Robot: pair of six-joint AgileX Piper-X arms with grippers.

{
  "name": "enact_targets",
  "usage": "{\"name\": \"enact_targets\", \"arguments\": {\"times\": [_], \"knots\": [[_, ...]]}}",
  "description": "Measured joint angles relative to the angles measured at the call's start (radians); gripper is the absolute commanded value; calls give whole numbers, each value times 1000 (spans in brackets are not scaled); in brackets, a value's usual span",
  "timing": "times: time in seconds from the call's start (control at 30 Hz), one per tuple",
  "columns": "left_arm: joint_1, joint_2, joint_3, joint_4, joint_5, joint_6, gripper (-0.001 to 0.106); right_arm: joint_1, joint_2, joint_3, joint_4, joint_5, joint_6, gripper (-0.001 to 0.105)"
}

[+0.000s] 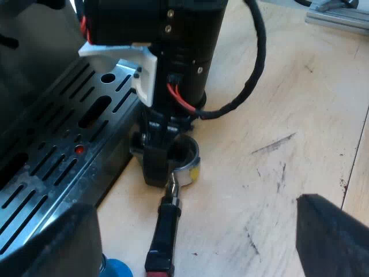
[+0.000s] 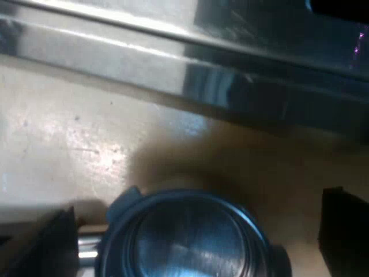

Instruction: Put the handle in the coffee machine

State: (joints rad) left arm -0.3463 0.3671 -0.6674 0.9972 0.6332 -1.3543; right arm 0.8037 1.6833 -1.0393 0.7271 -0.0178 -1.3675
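The left gripper [image 1: 193, 245] hangs low over the table [image 1: 277, 115], spread wide and empty. Ahead of it the metal holder [image 1: 188, 157] lies flat beside the drip tray [image 1: 63, 144] of the espresso machine [image 1: 26, 63]. The holder's dark handle [image 1: 164, 228] points back toward this gripper, red end [image 1: 158, 266] nearest. A blue tamper [image 1: 118, 270] sits just beside one of its fingers.

The right gripper [image 2: 190, 242] stands directly over the holder's basket. Its fingers are apart on either side, with a gap showing at each, so nothing is clamped yet. For a good pickup it should probably centre on the basket, close squarely on the rim, and lift level before swinging toward the machine's front. The tray edge runs close beyond its fingers, so a crooked close could knock the holder against it.
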Motion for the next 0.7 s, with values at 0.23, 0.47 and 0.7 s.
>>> {"name": "enact_targets", "arguments": {"times": [0.23, 0.47, 0.7], "knots": [[0, 0, 0, 0, 0, 0, 72, 0, 15, 1, -1, -18, 0, 85], [0, 0, 0, 0, 0, 0, 72, 0, 15, 1, 7, -42, -44, 85], [0, 0, 0, 0, 0, 0, 72, 0, 15, 1, 10, -42, -82, 85]]}}
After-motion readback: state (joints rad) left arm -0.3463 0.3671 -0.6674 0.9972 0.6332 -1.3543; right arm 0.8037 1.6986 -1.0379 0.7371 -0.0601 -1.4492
